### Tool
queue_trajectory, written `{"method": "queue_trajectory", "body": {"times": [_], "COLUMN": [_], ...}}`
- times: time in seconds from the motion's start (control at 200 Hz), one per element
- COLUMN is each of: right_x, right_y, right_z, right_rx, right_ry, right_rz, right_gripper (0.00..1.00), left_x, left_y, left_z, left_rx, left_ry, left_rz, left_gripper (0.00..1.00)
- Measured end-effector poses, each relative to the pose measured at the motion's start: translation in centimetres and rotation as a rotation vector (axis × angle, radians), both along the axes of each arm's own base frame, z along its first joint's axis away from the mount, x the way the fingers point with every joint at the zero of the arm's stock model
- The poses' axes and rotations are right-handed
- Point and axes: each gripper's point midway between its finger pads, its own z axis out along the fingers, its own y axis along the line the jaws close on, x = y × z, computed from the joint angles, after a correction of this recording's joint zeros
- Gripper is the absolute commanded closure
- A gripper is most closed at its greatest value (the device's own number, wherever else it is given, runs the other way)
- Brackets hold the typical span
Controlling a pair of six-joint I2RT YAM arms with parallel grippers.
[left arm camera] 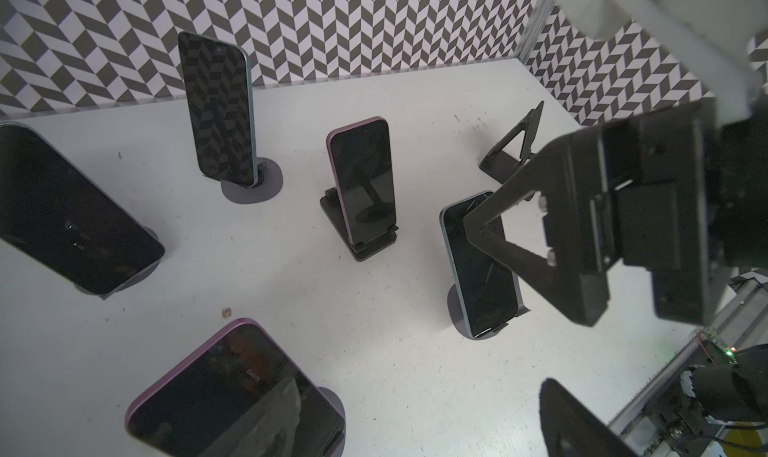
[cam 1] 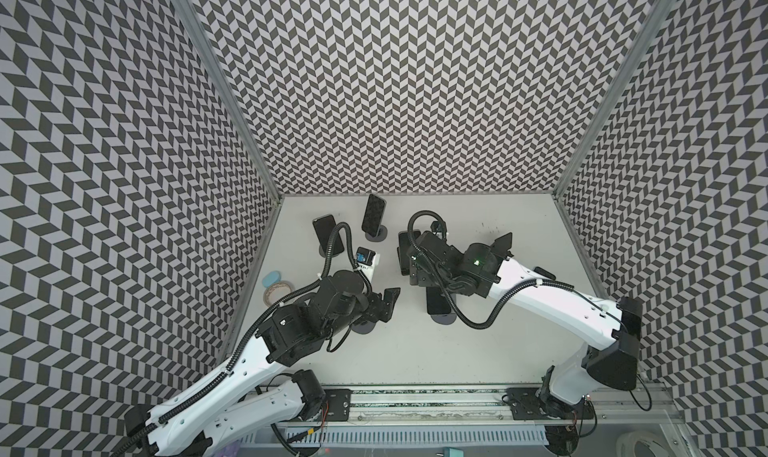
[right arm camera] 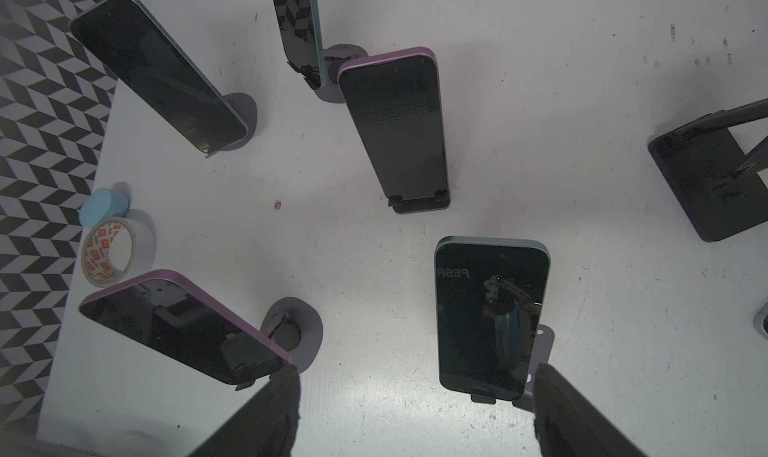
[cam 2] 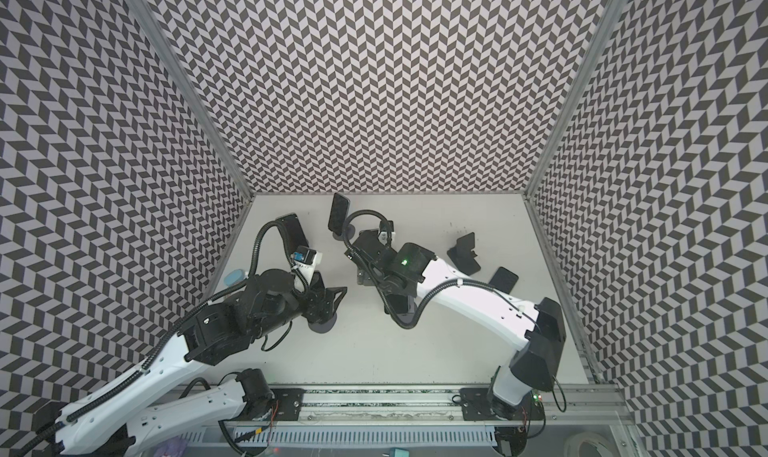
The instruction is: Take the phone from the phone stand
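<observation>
Several dark-screened phones lean on stands on the white table. A purple-edged phone on a round grey stand sits under my left gripper, which is open and empty. Both of its fingers show in the left wrist view. A blue-edged phone rests on a grey stand. My right gripper hangs open and empty above bare table between these two phones. Another purple phone stands on a black stand.
Two more phones on round stands are at the back left. An empty black folding stand and a phone lying flat are at the right. A tape roll and a blue cylinder sit by the left wall.
</observation>
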Motion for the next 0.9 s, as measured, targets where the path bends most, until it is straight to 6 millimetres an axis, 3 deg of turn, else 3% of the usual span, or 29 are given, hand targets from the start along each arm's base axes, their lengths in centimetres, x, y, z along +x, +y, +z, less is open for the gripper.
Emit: {"method": "queue_trajectory", "body": {"times": [0.426,0.736,0.901], "right_x": [-2.2,-1.9,-1.7], "right_y": [-4.0,-3.6,-3.5], "right_z": [0.1,-2.6,-4.2], "right_rx": [-0.016,-0.081,-0.113], "right_ry": [-0.014,0.001,0.018], "right_rz": [0.004,0.042,0.038], "right_gripper": [0.14,0.10,0.08], "left_x": [0.6,0.7,0.6], "left_y": [-2.6,-2.7,-2.6], "left_z": [-1.1,-1.1,-2.3], "left_rx": [-0.054,-0.079,-0.075], "left_ry": [-0.043,-0.034,-0.007], "left_rz": [-0.077,-0.064,-0.054], "left_gripper": [0.08,0.09,0.09]}}
